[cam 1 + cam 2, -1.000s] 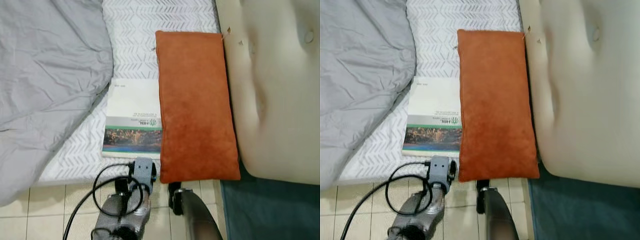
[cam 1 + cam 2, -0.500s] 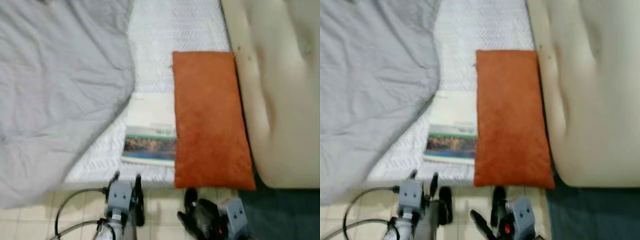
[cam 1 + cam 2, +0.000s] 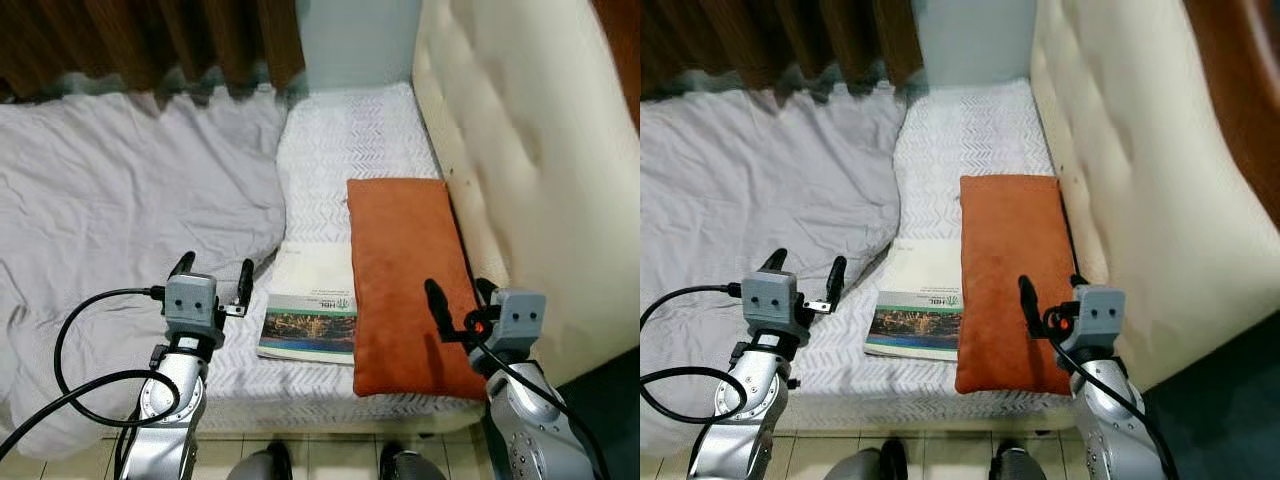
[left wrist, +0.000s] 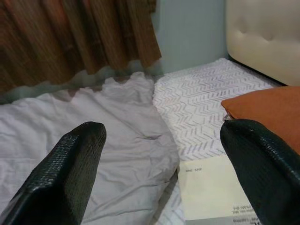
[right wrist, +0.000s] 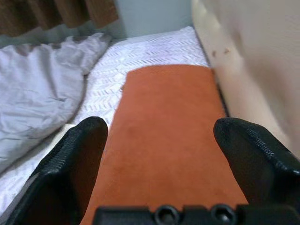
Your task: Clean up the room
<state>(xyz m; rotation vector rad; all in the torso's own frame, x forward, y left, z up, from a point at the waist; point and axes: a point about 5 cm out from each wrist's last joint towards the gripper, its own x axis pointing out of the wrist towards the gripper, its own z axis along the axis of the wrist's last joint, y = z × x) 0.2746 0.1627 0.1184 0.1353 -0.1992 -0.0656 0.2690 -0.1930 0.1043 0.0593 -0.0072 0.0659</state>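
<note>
brown curtains [image 3: 150, 40] hang behind a bed [image 3: 350, 140] covered by a white sheet with a zigzag pattern, and a cream padded headboard [image 3: 520, 150] runs along the bed's right side. a rumpled grey blanket [image 3: 110, 220] covers the left part of the bed. an orange pillow [image 3: 405, 280] lies lengthwise on the sheet, right beside the headboard. a book [image 3: 308, 315] lies flat just left of the pillow, touching or slightly tucked under its edge, its far corner close to the blanket's edge; the cover is white at the far end and has a dark picture strip at the near end.

left gripper [image 3: 212, 280] is raised over the near edge of the blanket, just left of the book, its two black fingers [image 4: 70, 173] spread wide apart with nothing between them. right gripper [image 3: 458, 298] is raised over the near right corner of the pillow, its fingers [image 5: 75, 164] also spread wide and holding nothing; the pillow stretches out ahead between them in the right wrist view. black cables [image 3: 70, 350] loop from the left arm. tiled floor [image 3: 330, 455] shows below the bed's near edge
</note>
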